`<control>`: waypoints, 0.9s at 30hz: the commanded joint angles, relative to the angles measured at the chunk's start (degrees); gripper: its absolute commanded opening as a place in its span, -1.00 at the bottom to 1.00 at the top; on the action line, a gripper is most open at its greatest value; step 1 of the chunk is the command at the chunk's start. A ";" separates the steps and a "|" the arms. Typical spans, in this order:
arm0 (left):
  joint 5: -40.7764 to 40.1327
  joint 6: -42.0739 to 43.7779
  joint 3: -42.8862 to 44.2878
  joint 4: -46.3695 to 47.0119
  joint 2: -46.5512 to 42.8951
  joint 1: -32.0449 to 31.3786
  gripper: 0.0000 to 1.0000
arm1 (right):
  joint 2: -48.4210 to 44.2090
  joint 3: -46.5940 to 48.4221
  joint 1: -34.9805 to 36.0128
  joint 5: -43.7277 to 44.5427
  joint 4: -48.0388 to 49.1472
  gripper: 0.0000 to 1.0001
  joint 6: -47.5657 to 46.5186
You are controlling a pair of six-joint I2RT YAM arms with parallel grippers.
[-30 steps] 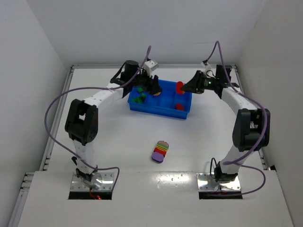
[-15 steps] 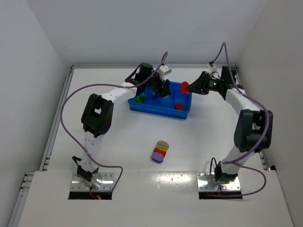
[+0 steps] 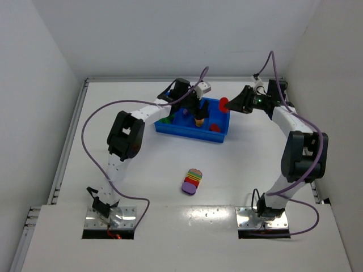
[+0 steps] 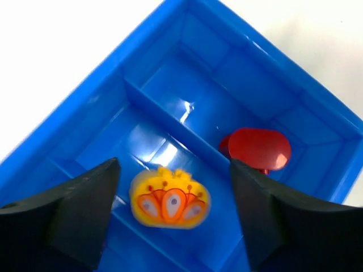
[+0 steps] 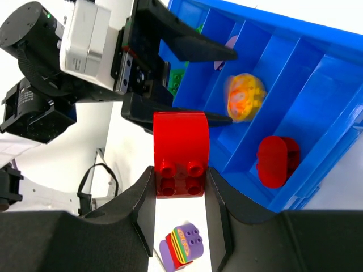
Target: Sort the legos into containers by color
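We're reading left gripper (image 4: 173, 170) spread, blurry orange lego (image 4: 170, 205) between its fingers (image 4: 68, 209) toward 6 o'clock; right gripper (image 5: 181, 173) is pinching red lego (image 5: 181, 141).

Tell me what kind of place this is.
Most likely a robotics lab test cell. A white table is boxed in by plain white walls, a cabled left arm and right arm are bolted at its near edge, and a blue tray and a stack of toy bricks sit on it.

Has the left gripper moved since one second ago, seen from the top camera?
Yes. The left gripper has shifted to the right along the blue tray, from about its middle to a little right of the middle.
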 commanded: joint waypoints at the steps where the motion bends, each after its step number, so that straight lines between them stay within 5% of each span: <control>1: -1.19 -0.15 4.76 0.61 0.88 -0.72 0.74 | -0.39 1.27 -0.33 -0.25 1.41 -0.92 -0.12; 6: -4.08 -3.58 11.26 0.61 1.41 -0.19 0.99 | 0.75 1.88 -0.33 -0.25 1.41 -0.92 -0.12; 14: -2.42 -12.55 11.80 -2.90 -7.28 4.99 0.99 | 1.28 2.94 0.19 -0.25 1.41 -0.92 -0.12; 27: 29.73 -6.74 -18.43 -6.07 -31.27 13.69 0.87 | 3.29 5.13 7.31 -7.54 6.41 -0.92 2.59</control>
